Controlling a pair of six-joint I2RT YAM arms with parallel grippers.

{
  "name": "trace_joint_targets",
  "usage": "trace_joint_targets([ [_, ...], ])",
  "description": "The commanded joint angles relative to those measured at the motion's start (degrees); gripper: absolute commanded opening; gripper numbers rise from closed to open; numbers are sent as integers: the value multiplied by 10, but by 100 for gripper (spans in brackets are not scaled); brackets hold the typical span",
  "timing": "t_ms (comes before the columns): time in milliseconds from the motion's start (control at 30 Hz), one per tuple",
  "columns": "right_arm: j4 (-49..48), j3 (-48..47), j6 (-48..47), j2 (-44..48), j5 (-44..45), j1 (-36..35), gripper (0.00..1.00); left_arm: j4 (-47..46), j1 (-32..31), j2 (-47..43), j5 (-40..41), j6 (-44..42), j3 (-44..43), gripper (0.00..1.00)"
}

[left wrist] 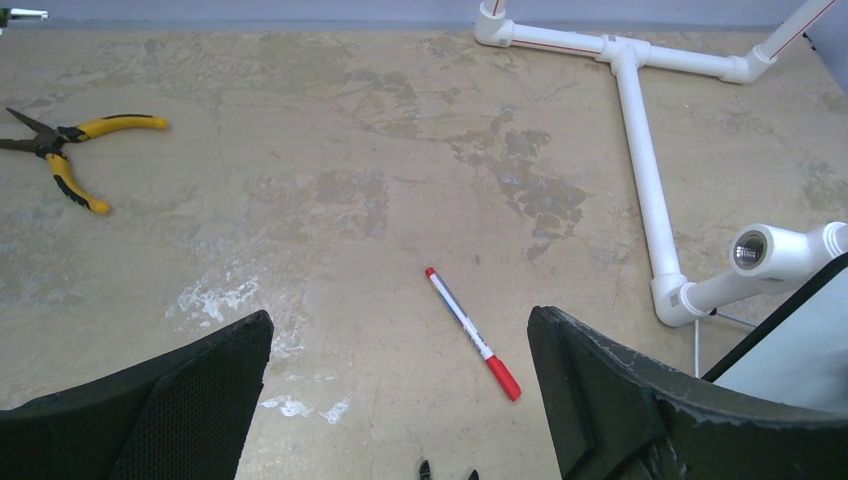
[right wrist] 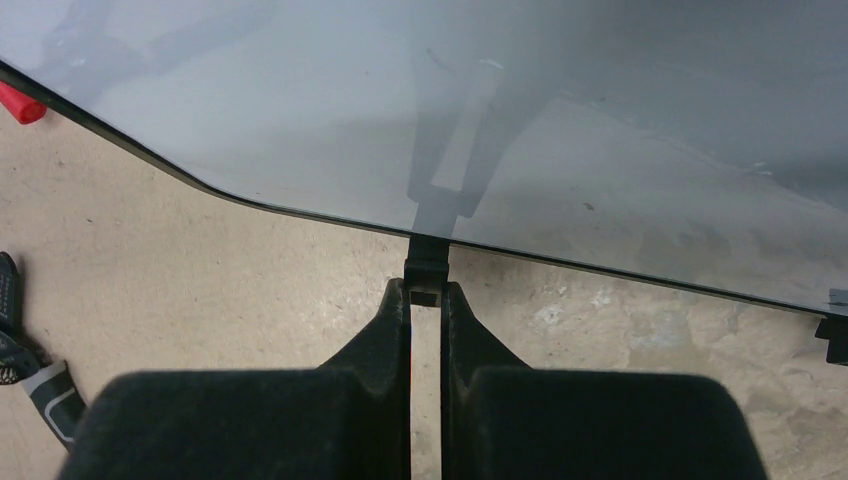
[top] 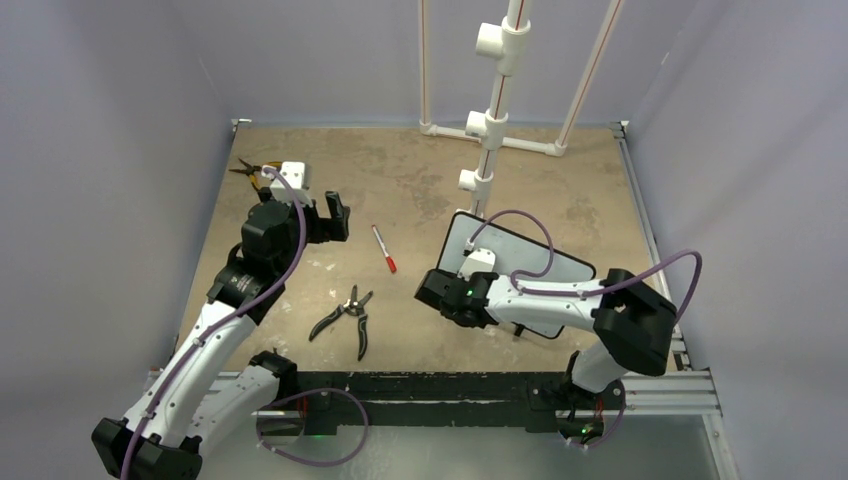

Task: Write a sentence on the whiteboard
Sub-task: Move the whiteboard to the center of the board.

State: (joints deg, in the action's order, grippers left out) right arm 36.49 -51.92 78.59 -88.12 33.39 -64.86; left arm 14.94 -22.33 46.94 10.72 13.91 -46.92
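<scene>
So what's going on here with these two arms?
The right hand is pinched on a small black foot at the edge of the whiteboard. The left hand hangs open above a red marker that lies on the table, not touching it. No writing shows on the part of the board's face in view.

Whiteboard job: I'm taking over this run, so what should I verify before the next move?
1. Left gripper open: ok.
2. Marker lying free, ahead of the left gripper between its fingers in the wrist view: ok.
3. Marker in hand: not ok.
4. Right gripper shut on the whiteboard at its edge foot: ok.
5. Sentence written: not ok, visible face is blank.
6. Marker uncapped: cannot tell.
</scene>
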Motion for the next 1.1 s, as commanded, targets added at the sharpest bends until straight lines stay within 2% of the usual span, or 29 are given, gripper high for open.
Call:
trace_joint_targets([
  [0, -25, -39, 27, -11, 29, -3, 0, -7, -3, 2, 3, -6, 5, 98],
  [400, -1, -71, 40, -29, 64, 4, 1, -7, -3, 7, 3, -5, 7, 98],
  [533, 17, -76, 30, -7, 85, 3, 43, -6, -3, 10, 3, -6, 6, 98],
  [633, 12, -65, 16, 20, 82, 0, 58, -6, -3, 13, 4, -7, 7, 98],
  [767, -6, -51, -13, 49, 65, -4, 69, -5, -3, 19, 4, -7, 7, 98],
  [900, -22, -49, -60, 95, 54, -20, 72, -5, -3, 23, 6, -8, 7, 98],
  [1067, -70, -44, -163, 186, 9, -32, 75, -9, -3, 25, -3, -11, 6, 98],
])
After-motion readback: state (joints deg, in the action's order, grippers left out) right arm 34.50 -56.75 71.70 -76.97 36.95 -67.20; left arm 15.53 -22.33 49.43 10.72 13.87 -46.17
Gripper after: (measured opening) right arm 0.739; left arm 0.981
